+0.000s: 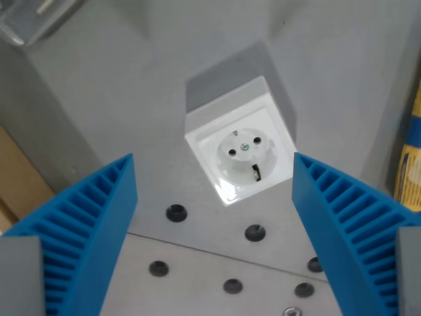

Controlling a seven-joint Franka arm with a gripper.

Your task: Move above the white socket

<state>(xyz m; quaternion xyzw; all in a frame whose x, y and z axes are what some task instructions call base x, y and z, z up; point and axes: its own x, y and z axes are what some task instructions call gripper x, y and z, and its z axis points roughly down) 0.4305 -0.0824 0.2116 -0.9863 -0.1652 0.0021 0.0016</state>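
Observation:
A white square socket point(241, 153) stands on the grey metal plate point(131, 99), turned about a quarter like a diamond, with its round recess, two pin holes and centre screw facing up. My gripper point(214, 172) hangs above it, open, nothing between its blue ribbed fingers point(92, 224). The left finger rises from the wrist view's lower left, the right finger from the lower right. The socket lies between the two fingertips, a little toward the right one and slightly beyond them.
Several dark screw holes point(176, 212) dot the plate below the socket. A brown board point(20, 178) shows at the wrist view's left edge, a yellow and blue object point(411, 151) at the right edge, and a clear plastic piece point(33, 16) at the top left.

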